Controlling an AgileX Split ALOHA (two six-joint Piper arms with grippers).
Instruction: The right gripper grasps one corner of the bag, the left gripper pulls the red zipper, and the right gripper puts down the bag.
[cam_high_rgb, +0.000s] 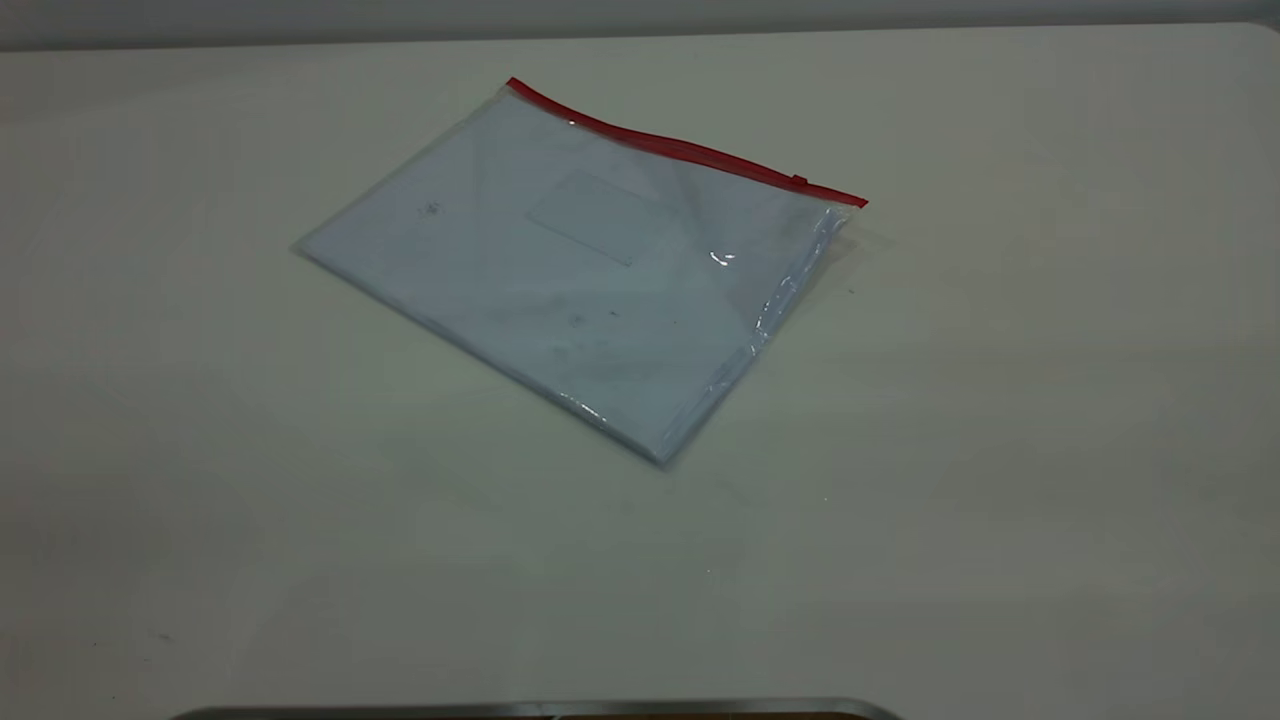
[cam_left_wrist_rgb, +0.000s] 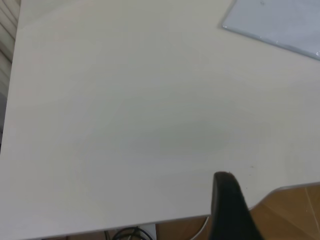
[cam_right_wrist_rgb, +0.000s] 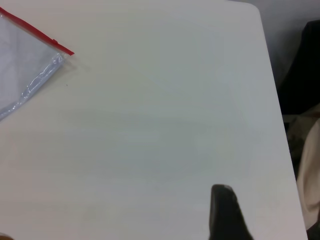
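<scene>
The bag (cam_high_rgb: 590, 270) lies flat on the white table (cam_high_rgb: 1000, 450), a clear pouch with pale sheets inside. The red zipper (cam_high_rgb: 680, 150) runs along its far long edge, with the slider tab (cam_high_rgb: 799, 181) close to the right corner (cam_high_rgb: 860, 203). Neither gripper shows in the exterior view. The left gripper (cam_left_wrist_rgb: 227, 205) shows only as a black tip over the table's near edge, far from the bag's plain corner (cam_left_wrist_rgb: 280, 25). The right gripper (cam_right_wrist_rgb: 225, 212) shows only as a black tip, well away from the bag (cam_right_wrist_rgb: 20, 75), its zipper (cam_right_wrist_rgb: 35, 32) and red corner (cam_right_wrist_rgb: 71, 52).
A metal strip (cam_high_rgb: 540, 710) lies along the table's front edge. In the left wrist view a wooden floor (cam_left_wrist_rgb: 295, 215) shows past the table edge. In the right wrist view the table edge (cam_right_wrist_rgb: 280, 115) borders a dark object (cam_right_wrist_rgb: 305, 65).
</scene>
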